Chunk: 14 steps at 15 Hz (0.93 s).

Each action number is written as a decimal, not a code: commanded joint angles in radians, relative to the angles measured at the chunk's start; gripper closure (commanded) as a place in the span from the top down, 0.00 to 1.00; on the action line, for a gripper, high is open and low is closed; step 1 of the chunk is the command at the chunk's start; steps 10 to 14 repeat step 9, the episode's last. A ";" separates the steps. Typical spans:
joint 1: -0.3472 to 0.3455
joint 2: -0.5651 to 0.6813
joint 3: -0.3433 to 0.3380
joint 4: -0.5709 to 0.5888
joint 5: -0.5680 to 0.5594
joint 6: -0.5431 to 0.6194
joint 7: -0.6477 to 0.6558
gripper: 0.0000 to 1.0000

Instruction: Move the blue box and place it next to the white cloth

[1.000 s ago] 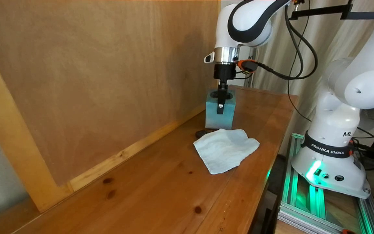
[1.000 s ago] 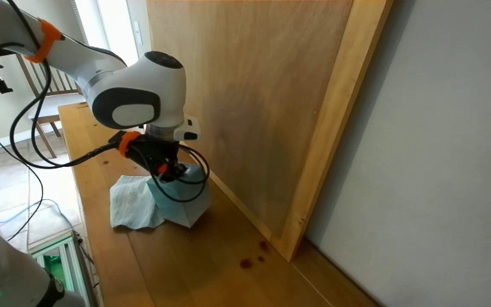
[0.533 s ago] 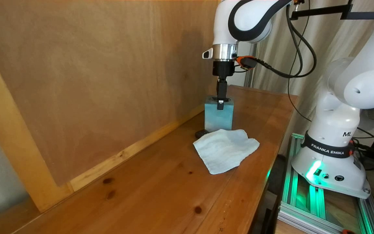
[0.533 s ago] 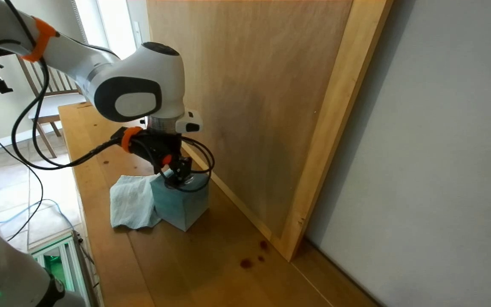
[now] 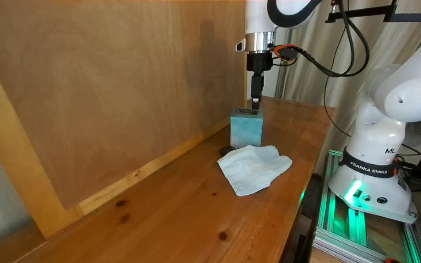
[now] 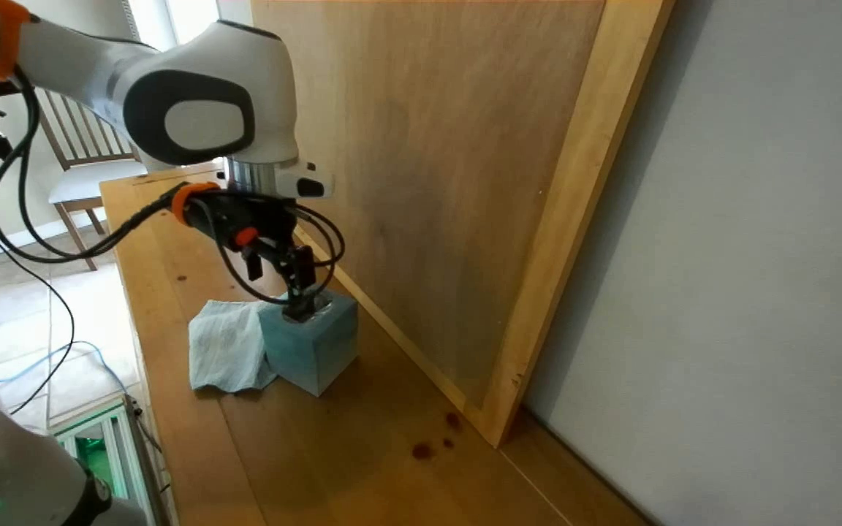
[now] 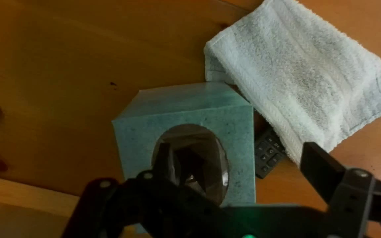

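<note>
Presently, you have one wooden table [image 5: 181, 212] carrying one blue box [image 5: 246, 131], upright, just beside one white cloth [image 5: 254, 170]. Through the box's single oval top opening [image 7: 190, 162] you see clear film [image 7: 212, 165]. Your one gripper [image 7: 236, 150] stands above the box, its two fingers [image 7: 319, 170] apart. One black keypad remote [image 7: 268, 153] shows between box and cloth.

Looks like a home room with a robot arm [image 5: 402, 95] on an aluminium stand [image 5: 361, 228]; shows a slat-backed chair [image 6: 96, 180], tiled floor [image 6: 19, 314], pale curtain [image 5: 313, 87] and remote control [image 7: 266, 155].
</note>
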<state>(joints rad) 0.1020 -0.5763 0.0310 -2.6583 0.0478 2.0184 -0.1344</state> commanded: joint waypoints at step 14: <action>-0.114 -0.284 -0.048 0.057 -0.005 -0.179 0.128 1.00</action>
